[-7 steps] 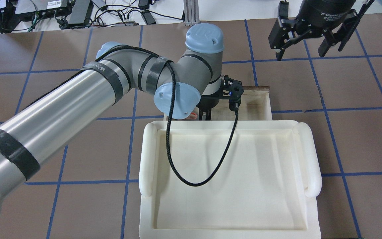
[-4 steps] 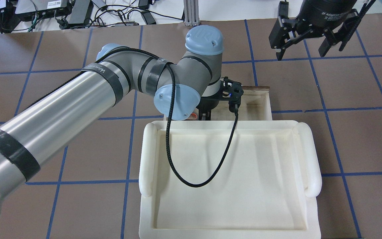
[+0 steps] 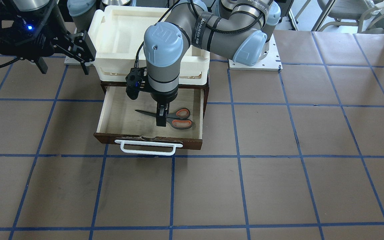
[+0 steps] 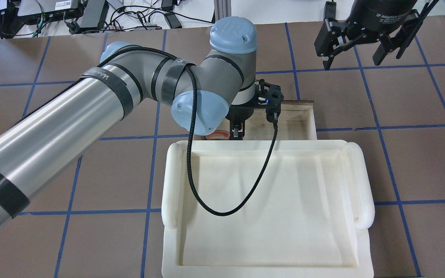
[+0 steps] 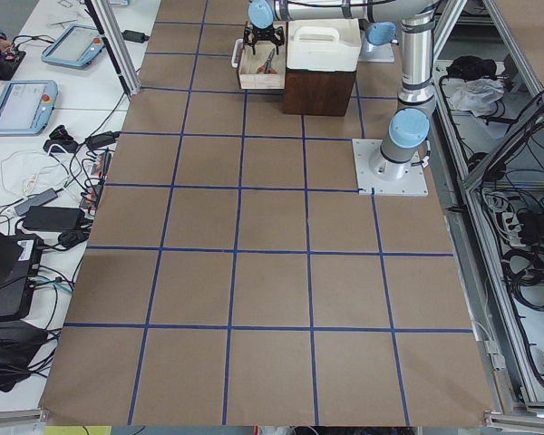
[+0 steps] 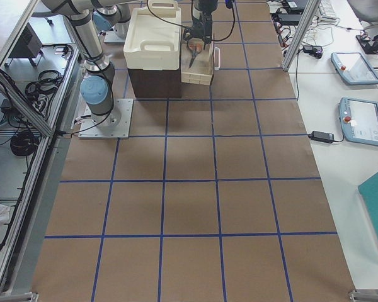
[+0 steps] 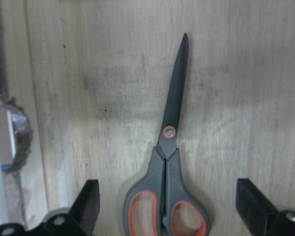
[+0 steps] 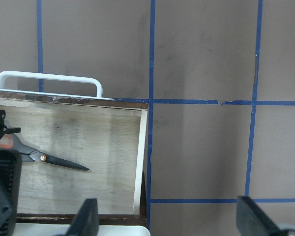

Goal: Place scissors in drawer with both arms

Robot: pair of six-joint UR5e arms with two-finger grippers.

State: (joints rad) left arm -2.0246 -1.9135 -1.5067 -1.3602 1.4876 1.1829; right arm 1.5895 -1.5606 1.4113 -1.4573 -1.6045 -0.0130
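Observation:
The scissors (image 3: 175, 118) lie flat on the pale floor of the open drawer (image 3: 107, 113), blades pointing toward the view's left. My left gripper (image 3: 161, 117) hangs straight down into the drawer over the scissors' pivot. In the left wrist view the scissors (image 7: 169, 162) lie on the wood between the spread fingers (image 7: 90, 201), untouched; the left gripper is open. My right gripper (image 4: 361, 54) hovers open and empty over the table beside the drawer. Its wrist view shows the scissors (image 8: 49, 158) and the drawer's white handle (image 8: 49, 78).
A white plastic tray (image 4: 357, 181) sits on top of the brown cabinet, behind the pulled-out drawer (image 4: 309, 119). The left arm's black cable (image 4: 222, 210) loops over the tray. Brown paper with blue tape lines covers the table.
My left arm's wrist has risen a little, and in the overhead view more of the scissors' orange handle shows beneath it. The right gripper has not moved.

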